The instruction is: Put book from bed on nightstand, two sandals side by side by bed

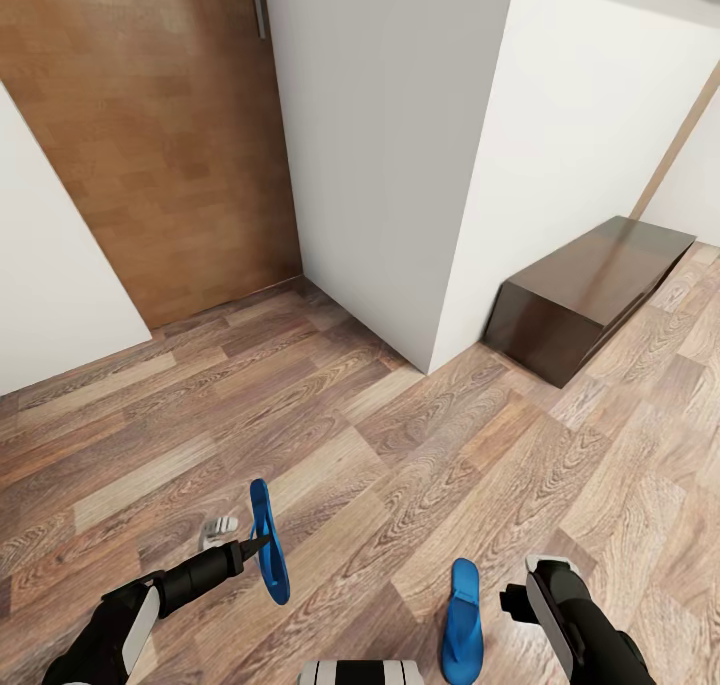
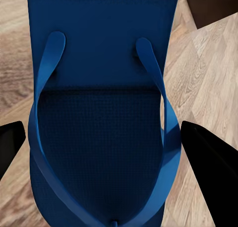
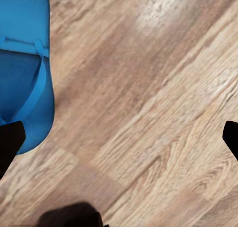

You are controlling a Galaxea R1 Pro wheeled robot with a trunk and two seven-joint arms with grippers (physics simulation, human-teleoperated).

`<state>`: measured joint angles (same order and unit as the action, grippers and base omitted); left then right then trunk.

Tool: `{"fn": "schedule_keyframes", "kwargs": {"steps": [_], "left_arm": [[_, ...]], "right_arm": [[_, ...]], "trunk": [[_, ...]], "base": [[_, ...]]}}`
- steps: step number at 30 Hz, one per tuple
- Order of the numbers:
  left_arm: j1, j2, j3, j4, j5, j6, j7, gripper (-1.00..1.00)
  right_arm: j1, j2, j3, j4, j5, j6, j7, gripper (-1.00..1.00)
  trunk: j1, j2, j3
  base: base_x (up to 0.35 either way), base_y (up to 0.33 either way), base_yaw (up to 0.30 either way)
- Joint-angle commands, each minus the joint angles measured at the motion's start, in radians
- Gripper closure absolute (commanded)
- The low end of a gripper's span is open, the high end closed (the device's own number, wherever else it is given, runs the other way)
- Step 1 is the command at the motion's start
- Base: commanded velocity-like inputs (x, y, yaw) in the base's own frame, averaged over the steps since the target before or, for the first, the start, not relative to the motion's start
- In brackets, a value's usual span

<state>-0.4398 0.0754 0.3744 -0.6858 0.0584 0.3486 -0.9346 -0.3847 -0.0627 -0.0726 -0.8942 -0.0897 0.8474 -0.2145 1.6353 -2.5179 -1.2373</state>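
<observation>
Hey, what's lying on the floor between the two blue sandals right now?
Nothing: in the head view, only bare wood-plank floor separates the sandal held by the left gripper from the other sandal lying flat near the right gripper.

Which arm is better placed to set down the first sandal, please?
Left: its gripper already holds a sandal on edge above the floor, while the right gripper is open beside the other sandal lying flat.
</observation>
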Motion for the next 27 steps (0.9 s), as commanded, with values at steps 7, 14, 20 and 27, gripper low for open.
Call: {"fn": "schedule_keyframes", "kwargs": {"steps": [7, 14, 20, 27], "left_arm": [[0.000, 0.000, 0.001, 0.000, 0.006, 0.010, -0.003, 1.00], [0.000, 0.000, 0.001, 0.000, 0.006, 0.010, -0.003, 1.00], [0.000, 0.000, 0.001, 0.000, 0.006, 0.010, -0.003, 1.00], [0.000, 0.000, 0.003, 0.000, 0.006, 0.010, -0.005, 1.00]], "right_arm": [[0.000, -0.002, -0.002, -0.002, 0.000, 0.007, 0.249, -1.00], [0.000, -0.002, -0.001, -0.002, 0.002, 0.007, 0.266, -1.00], [0.000, 0.000, -0.001, -0.001, -0.003, 0.007, 0.267, -1.00], [0.000, 0.008, -0.001, 0.008, -0.001, -0.006, 0.261, -1.00]], "trunk": [[0.000, 0.000, -0.001], [0.000, 0.000, -0.001], [0.000, 0.000, -0.001], [0.000, 0.000, -0.001]], "base": [[0.000, 0.000, 0.000], [0.000, 0.000, 0.000], [0.000, 0.000, 0.000], [0.000, 0.000, 0.000]]}}
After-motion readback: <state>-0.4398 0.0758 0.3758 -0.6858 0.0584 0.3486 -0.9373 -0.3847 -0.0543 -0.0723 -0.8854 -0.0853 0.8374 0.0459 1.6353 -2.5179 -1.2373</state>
